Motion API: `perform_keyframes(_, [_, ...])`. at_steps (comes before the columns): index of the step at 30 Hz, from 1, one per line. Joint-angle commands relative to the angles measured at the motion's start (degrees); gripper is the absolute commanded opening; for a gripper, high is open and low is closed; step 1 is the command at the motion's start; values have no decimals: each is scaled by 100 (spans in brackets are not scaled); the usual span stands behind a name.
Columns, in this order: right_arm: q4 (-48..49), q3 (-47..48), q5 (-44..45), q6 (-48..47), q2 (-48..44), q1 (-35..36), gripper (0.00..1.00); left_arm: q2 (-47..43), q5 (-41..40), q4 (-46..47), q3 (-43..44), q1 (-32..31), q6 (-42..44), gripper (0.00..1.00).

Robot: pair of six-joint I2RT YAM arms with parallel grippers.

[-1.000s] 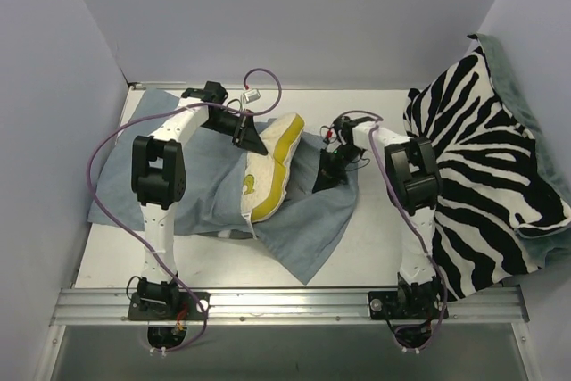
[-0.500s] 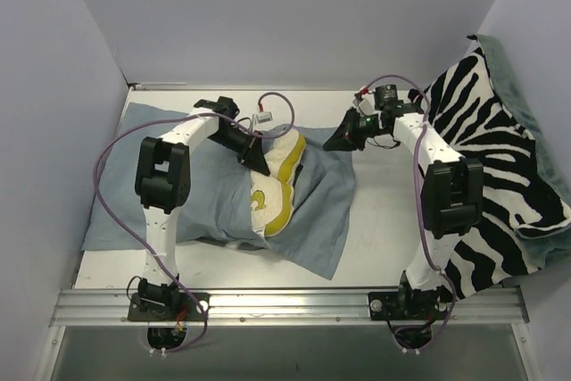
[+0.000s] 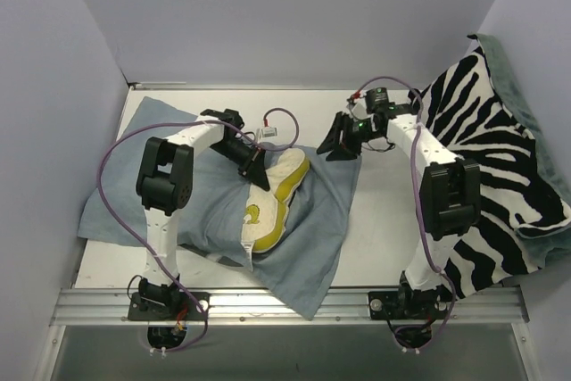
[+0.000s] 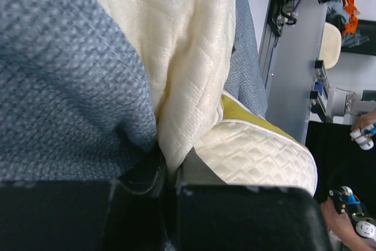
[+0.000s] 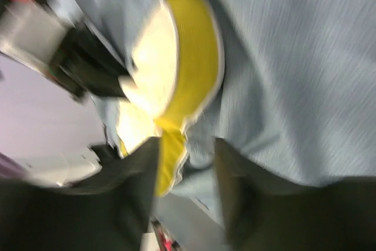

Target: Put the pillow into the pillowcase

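Left end effector (image 3: pixel 256 169) is clamped together on the left long side of the pillow (image 3: pixel 272 204); the left wrist view shows a fold of cream knit pinched between the jaws, with blue pillowcase (image 3: pixel 178 207) cloth pressed against one side. The right end effector (image 3: pixel 333 146) hangs above the pillowcase's far right corner, fingers apart, nothing between them. The pillow lies mid-table (image 3: pixel 384 220) on the spread pillowcase; its long axis slants from far right, beyond the clamp, to near left. Blue cloth laps over its left long side; the yellow band and the right long side lie bare; whether the covered side is inside the case or only under a fold I cannot tell. From the right end effector the pillow lies toward the bases and to the left, near but apart, with the band facing it; so the free, open end effector is also the one nearer the bare side. As I judge it, the coming move turns on this: it must come down and leftward to the loose cloth just beside the band, while the left-side clamp keeps the pillow from sliding.
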Motion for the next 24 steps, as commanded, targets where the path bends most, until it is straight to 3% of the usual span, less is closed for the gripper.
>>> perform_keyframes(1, [-902,-224,176,-786,-316,600,48,158,119,444,370,118,-118,0])
perform_keyframes(3, [-1104,-312,281,-998,-360,768,58,184,163,444,414,101,-153,0])
perform_keyframes(4, [-1113,-330,308,-1016,-378,856,70,193,146,444,440,92,-171,0])
perform_keyframes(5, [-1148,-313,352,-1042,-386,1022,74,202,145,444,440,83,-171,0])
perform_keyframes(11, [-1254,-198,1247,-999,-10,1577,75,193,128,461,370,83,-153,0])
perform_keyframes(17, [-1228,-5,1529,-648,859,1850,72,149,163,523,396,74,-215,0])
perform_keyframes(20, [-1035,144,1417,-533,1125,1727,49,70,163,540,344,83,-189,0])
perform_keyframes(21, [-1008,206,1320,-541,1151,1675,22,44,128,532,274,83,-171,0])
perform_keyframes(22, [-956,302,1136,-559,1125,1474,9,-43,93,540,213,92,-93,0])
perform_keyframes(23, [-947,312,978,-594,1047,1341,0,-96,-3,523,151,109,-40,0])
perform_keyframes(24, [-868,216,576,-629,898,1183,0,-141,-74,505,81,170,22,0])
